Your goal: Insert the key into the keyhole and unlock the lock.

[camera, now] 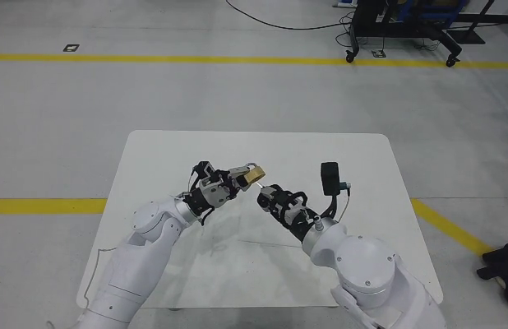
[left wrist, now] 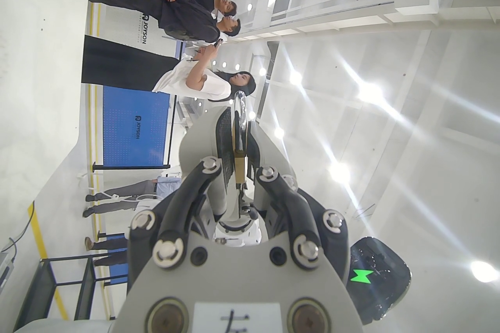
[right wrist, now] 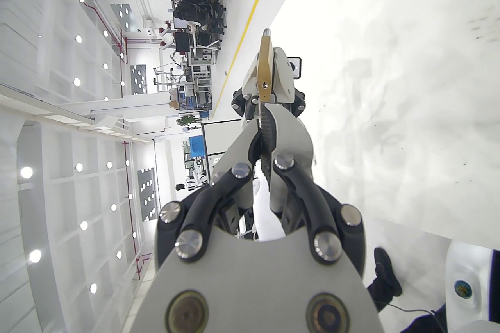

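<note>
My left gripper [camera: 240, 176] holds a brass padlock [camera: 254, 173] in the air above the middle of the white table [camera: 155, 173], fingers shut on its body. In the left wrist view the padlock [left wrist: 239, 155] sits between the pads, its steel shackle [left wrist: 239, 108] pointing away. My right gripper [camera: 265, 196] is just in front of the lock, shut on a thin silver key [right wrist: 259, 111]. The key's tip points at the keyhole [right wrist: 266, 84] on the padlock's [right wrist: 266, 65] end face. I cannot tell whether the tip is inside.
Both arms hover over the table's centre. The table's near edge [camera: 237, 306] lies toward the robot. Grey floor with yellow lines [camera: 237, 59] surrounds the table, and a black cart [camera: 402, 25] stands far behind.
</note>
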